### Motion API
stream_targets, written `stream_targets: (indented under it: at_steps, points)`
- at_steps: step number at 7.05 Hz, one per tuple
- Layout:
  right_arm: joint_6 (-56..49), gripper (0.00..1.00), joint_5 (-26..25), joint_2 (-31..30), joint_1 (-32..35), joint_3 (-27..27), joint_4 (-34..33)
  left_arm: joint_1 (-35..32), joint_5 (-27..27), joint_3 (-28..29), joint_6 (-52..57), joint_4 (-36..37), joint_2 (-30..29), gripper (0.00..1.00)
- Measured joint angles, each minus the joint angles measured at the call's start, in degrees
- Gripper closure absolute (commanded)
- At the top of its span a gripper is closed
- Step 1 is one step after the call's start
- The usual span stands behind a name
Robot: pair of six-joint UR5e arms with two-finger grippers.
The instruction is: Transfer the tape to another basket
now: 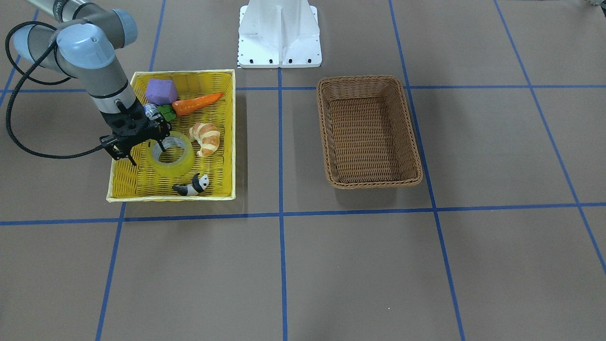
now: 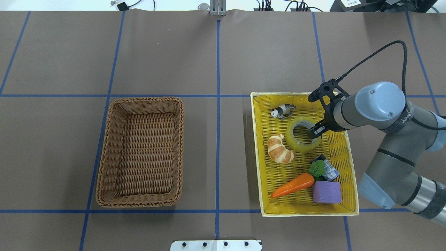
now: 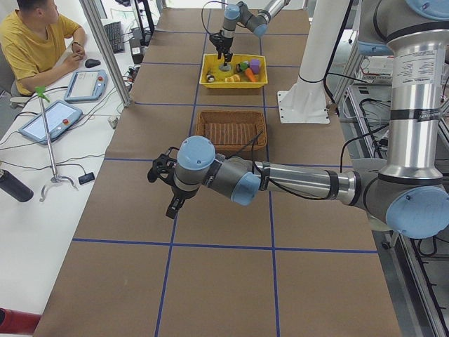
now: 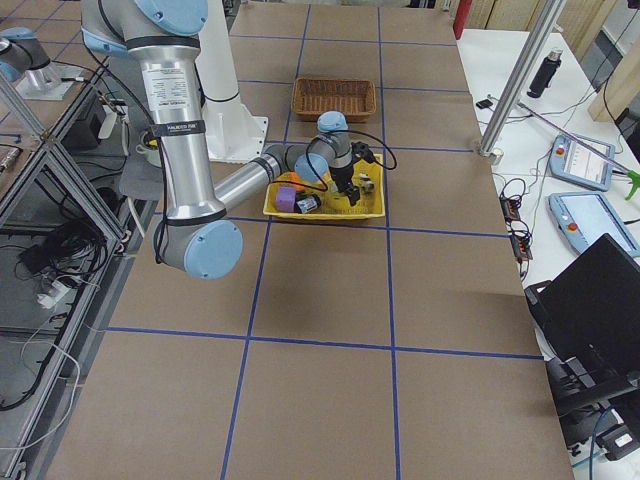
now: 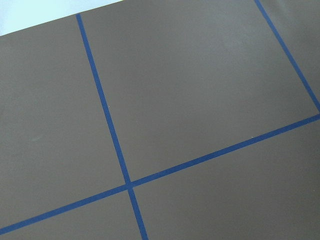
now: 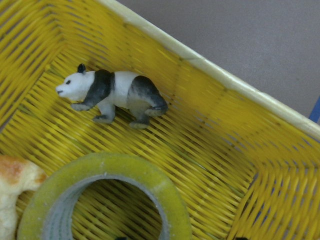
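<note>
The tape [image 2: 293,136], a wide yellowish roll, lies flat in the yellow basket [image 2: 256,153]; it also shows in the front view [image 1: 173,166] and the right wrist view [image 6: 125,167]. My right gripper [image 2: 313,133] is open and low over the roll. One finger is inside its hole and the other is outside its wall, seen in the front view [image 1: 147,155]. The brown wicker basket [image 2: 144,100] stands empty across the table's middle line, also in the front view [image 1: 362,79]. My left gripper [image 3: 165,184] hovers over bare table far from both baskets; it is open.
The yellow basket also holds a toy croissant [image 2: 279,149] beside the tape, a panda figure [image 2: 283,110], a carrot [image 2: 292,185], a purple block [image 2: 326,191] and a small can [image 2: 327,170]. The white robot base [image 1: 279,33] stands between the baskets.
</note>
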Motion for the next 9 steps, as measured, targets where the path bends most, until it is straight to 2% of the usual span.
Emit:
stream_targets:
  at_steps: [1,2,4,6,9]
  points:
    - [-0.61,0.84,0.08,0.78,-0.27,-1.17,0.05,0.0,0.0,0.11,0.0,-0.05,0.0,0.01]
    - [-0.86,1.0,0.22,1.94,-0.56,-2.25,-0.05,0.0,0.0,0.23,0.0,-0.17,0.0,0.01]
    - [-4.19,1.0,0.24,2.71,0.18,-2.64,-2.06,0.0,0.0,0.36,0.0,-0.48,0.0,0.01]
    - [-11.34,1.0,0.72,2.24,4.14,-0.54,-5.08,0.0,0.0,0.39,-0.06,-0.55,0.01,0.01]
    - [-12.66,1.0,7.51,3.34,14.21,1.41,-4.94,0.02,-1.15,-0.22,-0.32,-1.64,-0.21,0.01]
